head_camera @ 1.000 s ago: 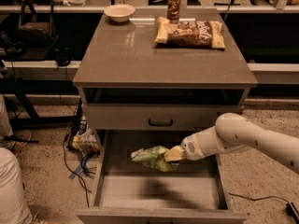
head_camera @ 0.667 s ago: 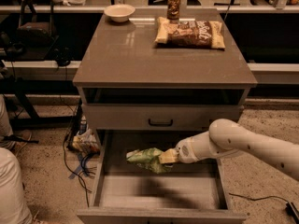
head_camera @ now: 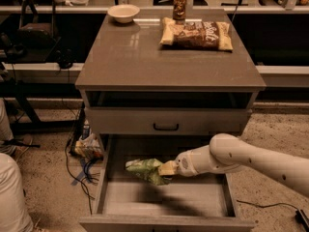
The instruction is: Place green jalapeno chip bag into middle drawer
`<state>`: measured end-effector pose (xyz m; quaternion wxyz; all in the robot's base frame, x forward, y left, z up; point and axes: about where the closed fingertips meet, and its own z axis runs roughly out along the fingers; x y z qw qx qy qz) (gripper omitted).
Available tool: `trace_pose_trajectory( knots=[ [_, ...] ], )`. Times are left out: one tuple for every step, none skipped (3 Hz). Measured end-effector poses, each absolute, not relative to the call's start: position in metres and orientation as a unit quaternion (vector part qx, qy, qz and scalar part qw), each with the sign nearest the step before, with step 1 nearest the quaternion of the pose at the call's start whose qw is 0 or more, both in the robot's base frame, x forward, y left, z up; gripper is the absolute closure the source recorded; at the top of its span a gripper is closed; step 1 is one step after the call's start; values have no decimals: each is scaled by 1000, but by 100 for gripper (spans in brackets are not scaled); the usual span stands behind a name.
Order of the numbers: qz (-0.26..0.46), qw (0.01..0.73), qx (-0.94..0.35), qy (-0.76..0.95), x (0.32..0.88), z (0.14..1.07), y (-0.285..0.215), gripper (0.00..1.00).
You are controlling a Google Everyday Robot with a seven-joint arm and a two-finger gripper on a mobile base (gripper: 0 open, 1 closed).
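The green jalapeno chip bag (head_camera: 146, 170) is a crumpled light-green and white foil bag. My gripper (head_camera: 167, 168) is opening at its right end and letting it go a little above the floor of the open middle drawer (head_camera: 164, 198), towards the drawer's left half. My white arm (head_camera: 241, 157) reaches in from the right over the drawer's right wall. The bag casts a shadow on the pale drawer floor below it.
A shut drawer front with a black handle (head_camera: 165, 126) sits above the open drawer. On the cabinet top stand a brown and yellow chip bag (head_camera: 196, 34), a can (head_camera: 180, 4) and a white bowl (head_camera: 123, 12). Cables and clutter (head_camera: 87, 149) lie on the floor left of the cabinet.
My gripper has carried the green bag further left over the drawer and slightly lower. The arm has reached further in.
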<state>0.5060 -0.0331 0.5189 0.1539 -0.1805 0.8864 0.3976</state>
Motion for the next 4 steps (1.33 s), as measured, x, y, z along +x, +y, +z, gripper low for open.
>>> trace_pose_trajectory(
  knots=[
    [401, 154, -169, 887, 501, 511, -34, 28],
    [398, 151, -152, 892, 493, 496, -48, 0],
    [388, 163, -123, 899, 493, 492, -86, 0],
    [364, 189, -80, 908, 500, 494, -152, 0]
  ],
)
